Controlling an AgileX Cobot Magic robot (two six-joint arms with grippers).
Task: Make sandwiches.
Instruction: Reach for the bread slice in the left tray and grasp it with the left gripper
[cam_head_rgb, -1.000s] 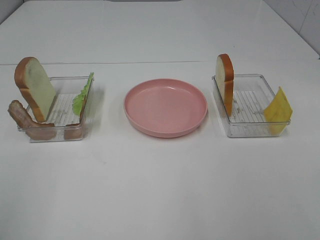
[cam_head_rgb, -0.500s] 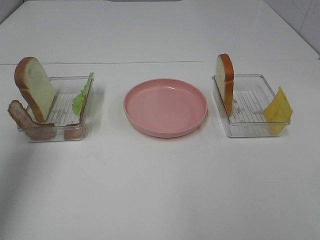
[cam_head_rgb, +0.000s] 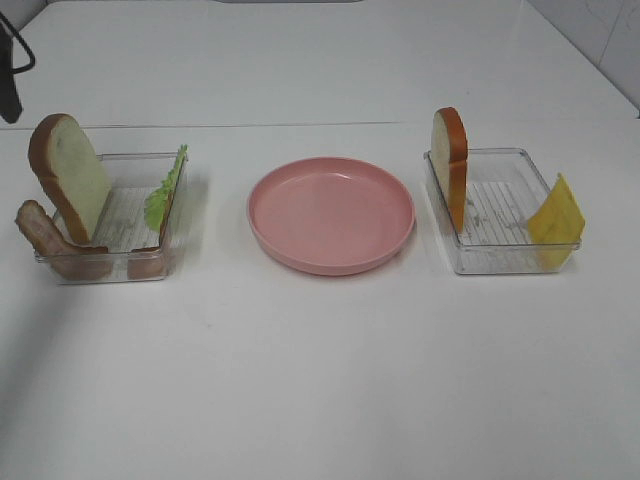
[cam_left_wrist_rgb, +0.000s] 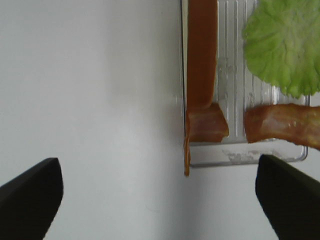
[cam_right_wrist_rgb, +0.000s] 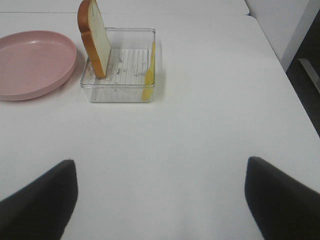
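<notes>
The sandwich parts sit in two clear trays. In the left tray (cam_head_rgb: 110, 262) a bread slice (cam_head_rgb: 68, 175) leans upright, a green lettuce leaf (cam_head_rgb: 165, 188) rests against the right wall, and bacon strips (cam_head_rgb: 50, 245) lie along the front. The right tray (cam_head_rgb: 500, 262) holds another upright bread slice (cam_head_rgb: 450, 165) and a yellow cheese square (cam_head_rgb: 556, 215). My left gripper (cam_left_wrist_rgb: 160, 200) hangs open above the left tray's corner, over the bacon (cam_left_wrist_rgb: 207, 129), the bread's crust (cam_left_wrist_rgb: 201, 55) and the lettuce (cam_left_wrist_rgb: 285, 45). My right gripper (cam_right_wrist_rgb: 160, 200) is open, well short of the bread (cam_right_wrist_rgb: 94, 37) and cheese (cam_right_wrist_rgb: 149, 72).
A round pink plate (cam_head_rgb: 330, 213) with nothing on it sits between the trays on the white table; the right wrist view also shows the plate (cam_right_wrist_rgb: 30, 62). A dark part of the left arm (cam_head_rgb: 10, 70) shows at the top left edge.
A dark part of the left arm has come into the exterior view at the top left edge. The food and trays have not moved.
</notes>
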